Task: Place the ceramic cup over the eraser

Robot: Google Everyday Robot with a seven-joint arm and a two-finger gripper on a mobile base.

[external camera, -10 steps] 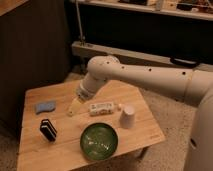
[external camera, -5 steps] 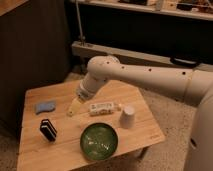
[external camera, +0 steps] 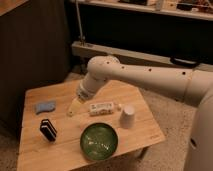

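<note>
A small wooden table (external camera: 145, 136) fills the dim frame's lower half. The gripper (external camera: 74, 108) hangs left of centre, jaws apart and empty, between a blue piece (external camera: 45, 106) and a white packet (external camera: 102, 107). The ceramic cup (external camera: 127, 116) stands right of centre, well apart from the eraser (external camera: 48, 129) at lower left.

bg: dark wall (external camera: 37, 50) | flr (external camera: 167, 112): speckled | furn: low wood table (external camera: 35, 152), shelf (external camera: 150, 11) behind | light: dim

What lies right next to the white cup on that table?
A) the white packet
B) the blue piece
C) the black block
A: the white packet lies just left of the ceramic cup as seen, while the gripper hangs open past the packet's other end, holding nothing.
</note>
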